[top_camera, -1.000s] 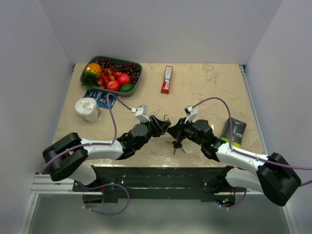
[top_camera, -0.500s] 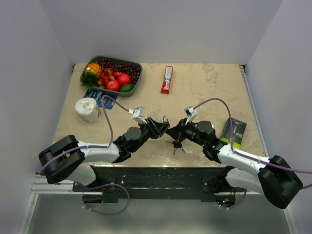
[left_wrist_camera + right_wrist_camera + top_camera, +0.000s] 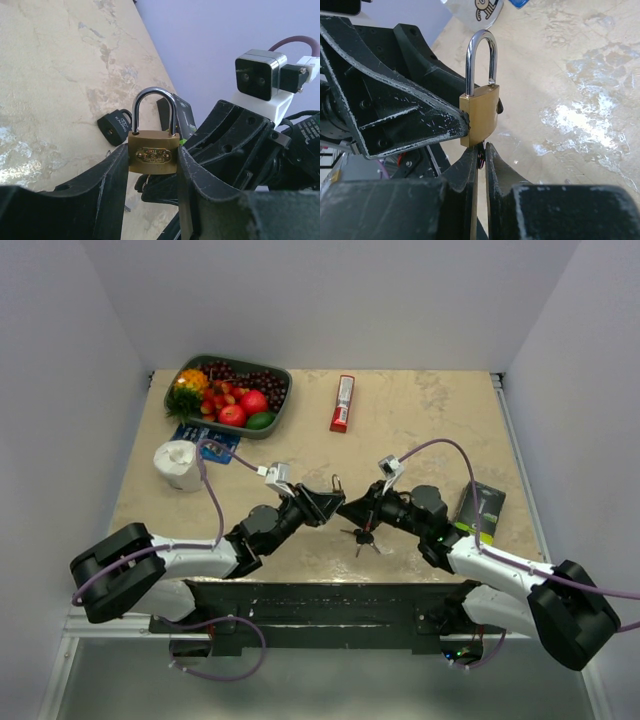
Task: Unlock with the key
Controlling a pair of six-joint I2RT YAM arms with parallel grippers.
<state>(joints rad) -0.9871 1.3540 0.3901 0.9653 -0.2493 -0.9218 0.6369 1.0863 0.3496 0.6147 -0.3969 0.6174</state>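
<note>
My left gripper [image 3: 152, 165] is clamped on the brass lock [image 3: 152, 154], a finger on each side, its shackle closed and pointing up. My right gripper [image 3: 480, 152] pinches one blade of the keys [image 3: 362, 534] right under the lock's base, and the other keys lie below, on the table [image 3: 420, 420]. I cannot tell whether the blade is in the keyhole. Since a second ago my left arm has stretched further out, and the spot where both grippers meet has crept slightly up the table. A black lock [image 3: 114, 127] lies on the table beyond.
</note>
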